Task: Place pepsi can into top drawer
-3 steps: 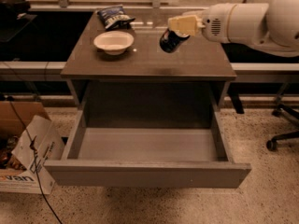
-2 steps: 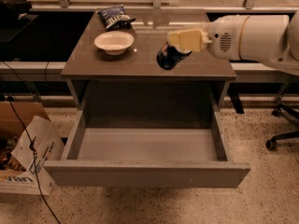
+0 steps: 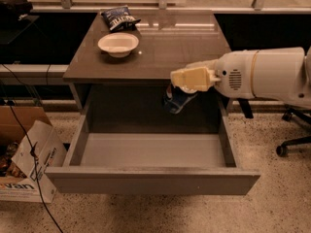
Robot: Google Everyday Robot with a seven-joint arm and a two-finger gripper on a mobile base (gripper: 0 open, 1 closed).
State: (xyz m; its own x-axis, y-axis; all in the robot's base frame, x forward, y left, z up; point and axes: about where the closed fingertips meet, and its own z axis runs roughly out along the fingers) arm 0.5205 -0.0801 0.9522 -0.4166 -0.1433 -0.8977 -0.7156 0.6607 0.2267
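The pepsi can (image 3: 177, 99) was in the air above the back part of the top drawer (image 3: 146, 150), toward the drawer's right side, and it did not touch the drawer floor. The can was not upright. It was tilted, with its long axis going from upper right, under the fingers, down to lower left. Which end was the silver top, I cannot tell. White and red markings were visible on its dark blue side.

The gripper (image 3: 182, 84) was directly above the can, over the back right part of the drawer. Its cream-coloured fingers (image 3: 192, 77) were closed on the upper end of the can. The white arm (image 3: 265, 74) reached in from beyond the right side of the drawer.

The drawer was pulled out fully, and its light grey inside held nothing.

Above and behind the drawer was the tabletop (image 3: 175, 42). A white bowl (image 3: 118, 43) stood on it above the drawer's left side, and a blue-and-white chip bag (image 3: 119, 17) lay just behind the bowl. A cardboard box (image 3: 30, 171) was on the floor to the left of the drawer, and an office chair base (image 3: 293, 139) was to its right.
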